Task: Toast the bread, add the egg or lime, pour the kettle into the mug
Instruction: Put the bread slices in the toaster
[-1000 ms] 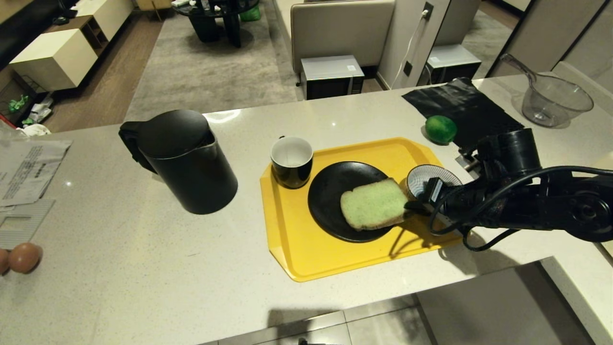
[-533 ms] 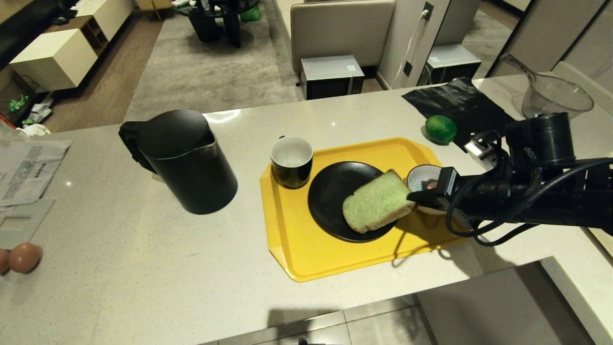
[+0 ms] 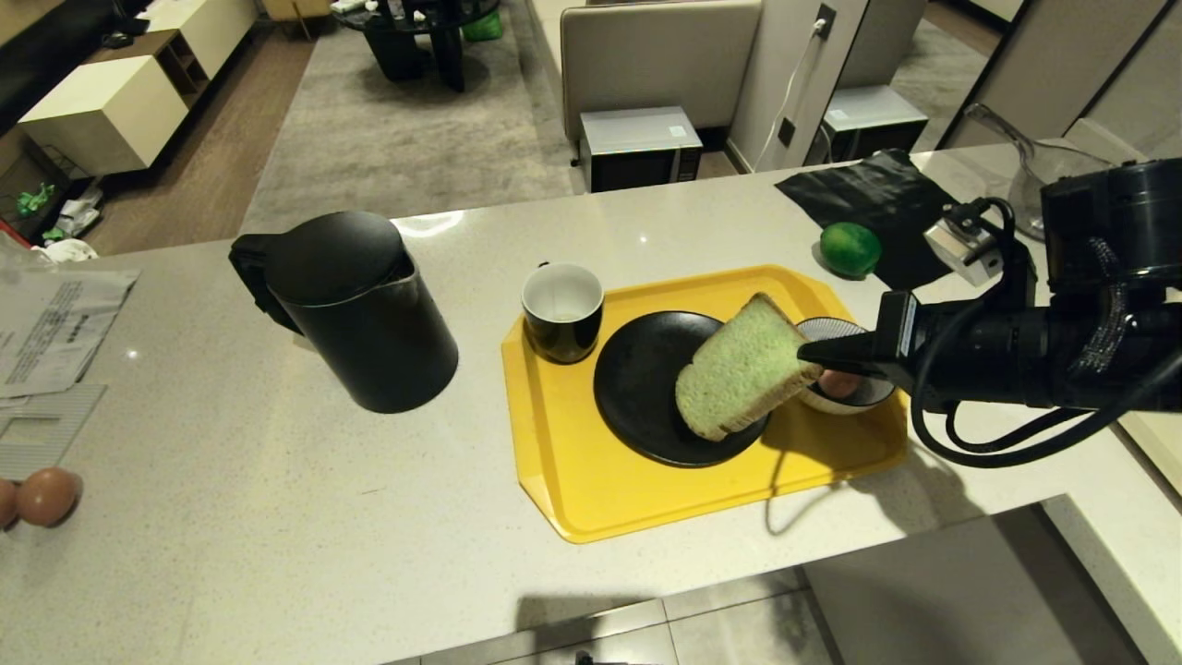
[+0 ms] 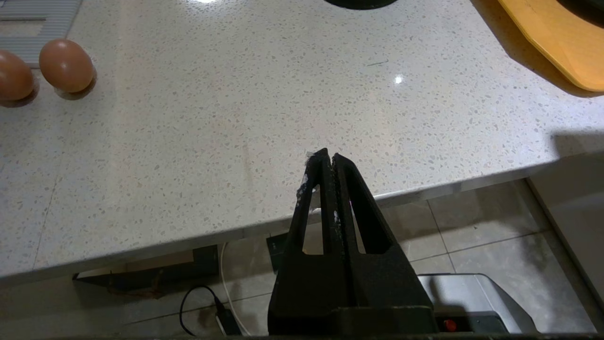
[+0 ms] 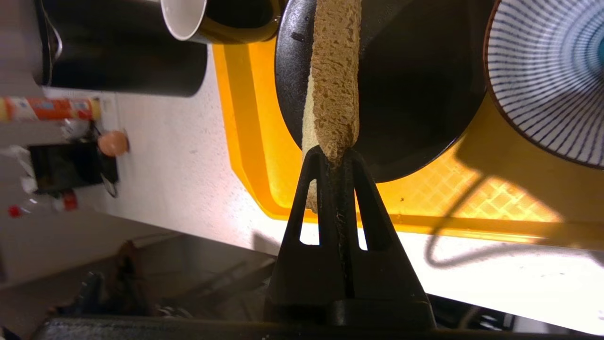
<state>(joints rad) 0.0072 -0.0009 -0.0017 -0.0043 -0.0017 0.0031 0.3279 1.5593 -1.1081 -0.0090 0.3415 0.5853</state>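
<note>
Bread [image 3: 743, 365] hangs tilted over the right side of the black plate [image 3: 637, 388] in the head view, one corner pinched in the right gripper [image 3: 813, 354], whose jaws are closed tight on the crust; its low edge looks just above or barely on the plate. The right arm reaches in level from the counter's right end, above the yellow tray [image 3: 591, 489]. No toaster shows, so toasting seems only started. The lime [image 3: 850, 247] sits on the counter by the black cloth [image 3: 877, 208] near the far right corner, untouched; an egg [image 3: 836, 383] already seems to lie in the striped bowl [image 3: 845, 332]. The kettle [image 3: 355, 309] stands left of the tray, and the mug [image 3: 561, 309] on the tray's far left corner looks empty, so pouring remains. In the left wrist view the left gripper [image 4: 328, 158] hangs with jaws pressed together on nothing, over the counter's near edge, with two eggs [image 4: 66, 65] toward the left end. In the right wrist view the slice shows edge-on, clamped between the fingertips [image 5: 315, 163] with the plate beyond it.
</note>
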